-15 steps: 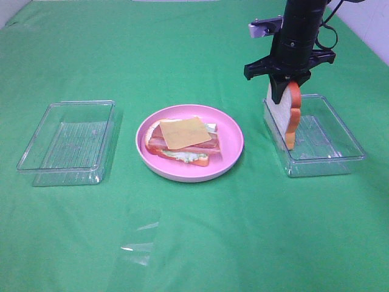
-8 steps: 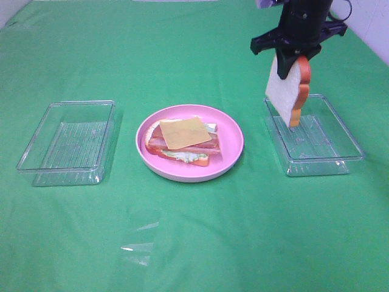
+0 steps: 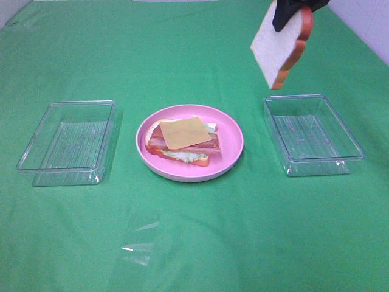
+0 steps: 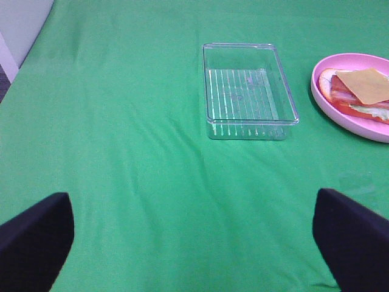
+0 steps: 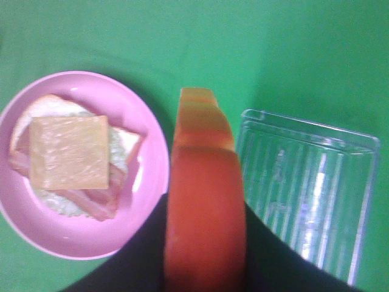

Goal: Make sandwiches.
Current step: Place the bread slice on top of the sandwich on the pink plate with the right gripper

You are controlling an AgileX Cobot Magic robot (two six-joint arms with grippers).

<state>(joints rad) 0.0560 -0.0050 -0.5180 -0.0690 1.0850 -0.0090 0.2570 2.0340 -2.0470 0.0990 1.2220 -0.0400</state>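
Right claw [image 3: 290, 11] sits at the top edge of the high view, mostly cut off, only the black fingertips showing. It's clamped on a bread slice [image 3: 278, 44], gripping the top crust edge. The slice hangs tilted in the air, white face toward the camera, orange-brown crust along its right side, well above the right clear tray [image 3: 313, 134] and touching nothing else. In the right wrist view the slice is seen edge-on as a blurred orange-red crust band [image 5: 205, 207] with dark claw fingers [image 5: 130, 258] on both sides; the white face isn't visible there.

Left claw [image 4: 194, 237] is spread wide apart, holding nothing, its two black fingertips [image 4: 33, 234] at the bottom corners of the wrist view, hovering over bare green table [image 4: 134, 170]. This arm isn't in the high view.

Pink plate [image 3: 234, 143] sits mid-table between the two trays, apart from both. It holds the partial sandwich: cheese square [image 3: 185, 132] on top, bacon strips [image 3: 209, 145] under it, lettuce [image 3: 185, 156] peeking out at the near edge, bottom bread slice [image 3: 200, 162] mostly covered. The left wrist view cuts the plate off at the frame edge.

Left clear tray [image 3: 70, 141] holds nothing visible. A faint glare patch marks the cloth near the front.
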